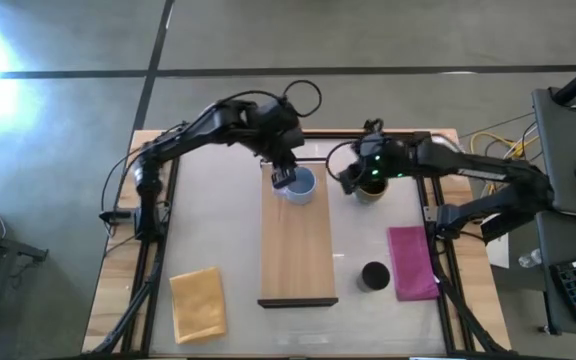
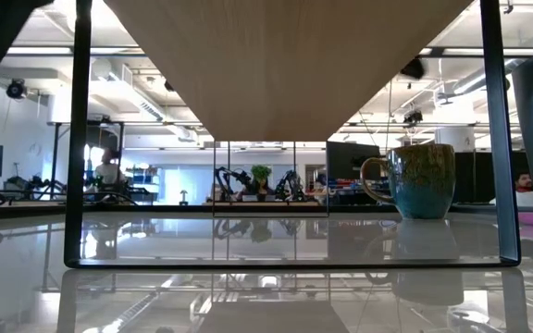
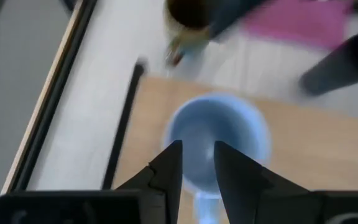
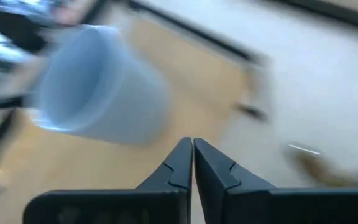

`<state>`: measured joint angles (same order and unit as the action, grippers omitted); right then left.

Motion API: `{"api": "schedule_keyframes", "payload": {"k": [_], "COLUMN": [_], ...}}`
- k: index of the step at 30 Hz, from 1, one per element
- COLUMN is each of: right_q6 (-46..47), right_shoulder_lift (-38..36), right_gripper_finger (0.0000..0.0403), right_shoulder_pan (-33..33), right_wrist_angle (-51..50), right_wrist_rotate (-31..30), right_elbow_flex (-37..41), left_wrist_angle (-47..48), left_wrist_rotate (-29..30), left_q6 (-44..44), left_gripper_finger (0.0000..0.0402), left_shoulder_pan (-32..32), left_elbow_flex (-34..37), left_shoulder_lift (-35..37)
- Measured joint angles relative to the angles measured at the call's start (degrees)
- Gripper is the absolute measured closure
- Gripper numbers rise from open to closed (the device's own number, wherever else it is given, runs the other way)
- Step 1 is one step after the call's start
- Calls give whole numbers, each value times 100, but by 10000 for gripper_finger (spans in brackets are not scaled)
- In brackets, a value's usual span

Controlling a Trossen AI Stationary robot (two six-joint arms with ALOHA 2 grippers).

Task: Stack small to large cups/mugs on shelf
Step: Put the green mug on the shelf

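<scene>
The light-blue mug (image 1: 301, 187) is at the far end of the light-wood shelf (image 1: 297, 250). My left gripper (image 1: 286, 178) is right over it, part open. The brown mug (image 1: 372, 189) stands on the table just right of the shelf; it also shows in the low view (image 2: 421, 180). My right gripper (image 1: 352, 180) hovers between the two mugs, shut and empty (image 4: 192, 152). The black handleless cup (image 1: 374, 275) stands on the table near the shelf's near right corner. My left gripper has nothing between its two fingers (image 3: 169, 171), above the mug's rim. The fingers come from above, pointing down. The mug is upright with its opening (image 3: 219, 134) up. I cannot tell whether its bottom rests on the shelf.
A magenta cloth (image 1: 411, 262) lies right of the black cup. A yellow cloth (image 1: 198, 304) lies at the near left. The shelf stands on dark end frames (image 2: 80, 139), with open space under it. The shelf's near half is bare wood.
</scene>
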<state>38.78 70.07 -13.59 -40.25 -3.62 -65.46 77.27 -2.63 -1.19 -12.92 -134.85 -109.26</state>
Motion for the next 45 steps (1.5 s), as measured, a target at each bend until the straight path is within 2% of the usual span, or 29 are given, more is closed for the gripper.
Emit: {"api": "schedule_keyframes", "payload": {"k": [3, 5, 7, 10, 15, 20, 26, 33, 38, 42, 45], "right_q6": [-66, -65, 2, 136, 384, 472, 555, 772, 899, 1048, 1089], "right_shoulder_lift": [-103, -114, -111, -60, -95, -301, -584, -614, -612, -612, -614], "right_gripper_finger": [383, 366, 343, 300, 242, 215, 217, 218, 219, 232, 258], "right_shoulder_pan": [-170, -304, -440, -560, -679, -944, -1147, -1188, -1236, -1324, -1397], "right_wrist_angle": [-1648, -2451, -3004, -3285, -3069, -3052, -2285, -1836, -1162, -748, -654], "right_wrist_rotate": [-591, -703, -695, -657, -843, -1005, -651, -873, -892, -762, -603], "right_elbow_flex": [-447, -588, -587, -353, 131, 649, 1353, 1810, 2234, 2513, 2699], "left_wrist_angle": [-372, -528, -582, -597, -556, -505, -1170, -2169, -2673, -2838, -2901], "left_wrist_rotate": [-31, -29, -20, -18, -9, -9, -13, -15, 6, 179, 210], "left_q6": [0, -3, -7, -20, -13, 0, -223, -713, -970, -1202, -1215], "left_gripper_finger": [323, 323, 323, 323, 323, 323, 323, 323, 323, 323, 323], "left_shoulder_pan": [172, 237, 264, 281, 281, 281, 281, 279, 276, 276, 276], "left_elbow_flex": [2, 2, 11, 13, 122, 604, 1679, 3155, 4024, 4505, 4781], "left_shoulder_lift": [242, 345, 424, 476, 535, 795, 1312, 2090, 2562, 2842, 3006]}}
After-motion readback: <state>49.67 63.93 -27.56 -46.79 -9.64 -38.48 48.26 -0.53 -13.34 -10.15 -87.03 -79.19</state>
